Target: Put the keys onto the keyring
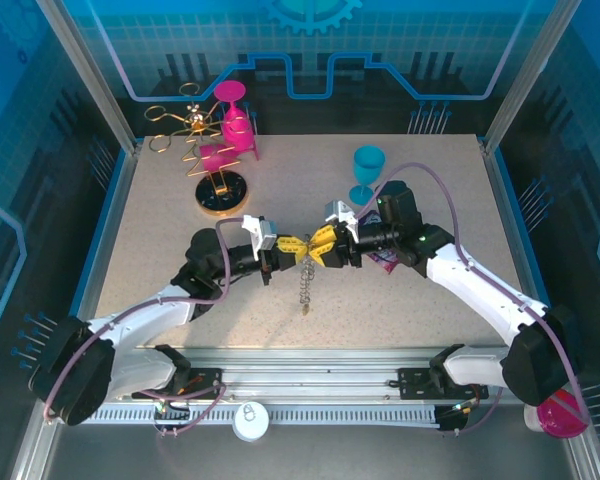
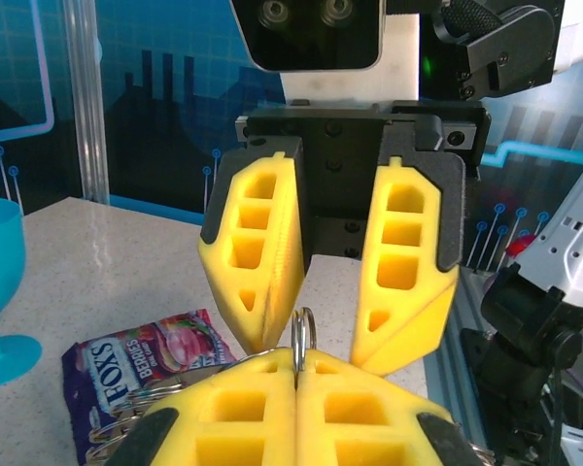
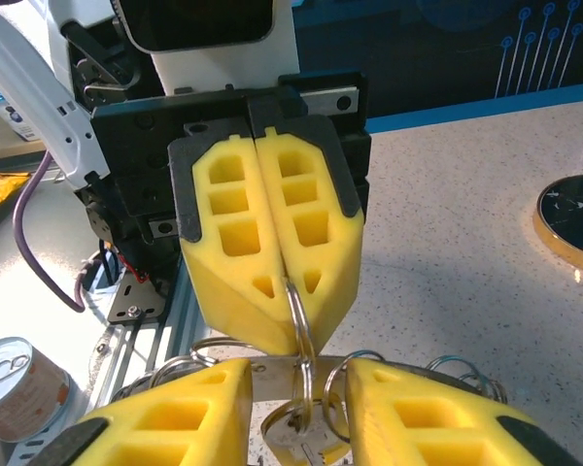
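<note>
Left claw [image 1: 296,250] is clamped on one loop of the keyring [image 1: 304,285], whose chain dangles below it. Right claw [image 1: 322,246] faces it, jaws apart either side of that loop. We judge threading is in hand; next we need a fine, aligned pinch. What may be a key [image 3: 293,434] hangs inside the right claw.

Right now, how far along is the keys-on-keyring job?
Done: one key seems to hang on the keyring. In hand: left gripper shut on a keyring loop, right gripper open around key and loop. Left: any further keys; count unclear.
</note>
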Controlling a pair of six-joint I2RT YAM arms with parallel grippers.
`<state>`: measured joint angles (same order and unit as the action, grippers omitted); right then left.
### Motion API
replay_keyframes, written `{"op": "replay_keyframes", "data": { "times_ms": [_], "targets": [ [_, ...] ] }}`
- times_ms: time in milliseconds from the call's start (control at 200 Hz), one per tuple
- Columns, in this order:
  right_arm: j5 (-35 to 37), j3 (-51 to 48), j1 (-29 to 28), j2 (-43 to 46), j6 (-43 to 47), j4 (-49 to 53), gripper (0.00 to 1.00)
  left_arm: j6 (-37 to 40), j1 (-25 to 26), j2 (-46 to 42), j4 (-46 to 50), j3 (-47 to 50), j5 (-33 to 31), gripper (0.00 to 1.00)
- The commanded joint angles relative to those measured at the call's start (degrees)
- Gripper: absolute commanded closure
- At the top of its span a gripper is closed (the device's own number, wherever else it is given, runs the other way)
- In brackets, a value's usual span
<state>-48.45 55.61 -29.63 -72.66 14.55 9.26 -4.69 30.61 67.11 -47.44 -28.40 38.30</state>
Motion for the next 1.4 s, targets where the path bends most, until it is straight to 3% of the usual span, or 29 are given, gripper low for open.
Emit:
{"op": "replay_keyframes", "data": {
  "times_ms": [0,330,400,465,545,620,690,770,821,931,1141,1396],
  "targets": [
    [0.3,-0.5,-0.7,-0.4,-0.2,-2.2,0.73,-4.1,0.3,1.5,-8.1,0.9,2.8,1.00],
    [-3.1,1.9,-0.6,-0.8,1.3,0.1,0.86,-5.5,0.3,2.3,-10.6,1.4,2.4,1.00],
    [-2.9,2.2,-0.6,-1.1,2.2,1.6,0.85,-5.5,0.3,2.3,-10.6,1.1,2.5,1.00],
    [-2.1,2.5,-0.7,-1.4,3.2,3.0,0.78,-5.7,0.3,2.3,-10.6,1.0,2.5,1.00],
    [-1.6,3.2,-0.8,-1.7,4.7,4.7,0.78,-5.9,0.3,2.2,-10.7,0.8,2.7,1.00],
    [-1.9,4.1,-0.8,-2.4,5.9,6.1,0.86,-5.9,0.3,2.2,-10.7,0.8,2.7,1.00],
    [-2.5,4.6,-0.9,-2.7,6.1,6.1,1.00,-6.1,0.3,2.2,-10.6,0.8,2.7,1.00],
    [-2.6,4.8,-0.9,-2.6,6.4,6.2,1.00,-5.8,0.3,1.9,-9.7,0.8,2.0,1.00],
    [-1.9,5.2,-0.8,-2.2,7.3,7.4,1.00,-5.2,0.3,1.0,-7.8,0.8,0.6,0.96],
    [1.3,6.2,-0.9,-1.1,11.2,12.8,1.00,-0.2,0.3,-2.2,3.0,-0.5,-2.5,0.74],
    [6.9,11.7,-2.7,-2.4,18.9,24.8,1.00,10.7,0.3,-5.9,22.5,-5.7,-2.0,0.71],
    [9.5,14.3,-5.0,-3.2,20.2,26.7,1.00,15.5,0.3,-4.2,30.2,-9.8,0.7,0.71]
  ]
}}
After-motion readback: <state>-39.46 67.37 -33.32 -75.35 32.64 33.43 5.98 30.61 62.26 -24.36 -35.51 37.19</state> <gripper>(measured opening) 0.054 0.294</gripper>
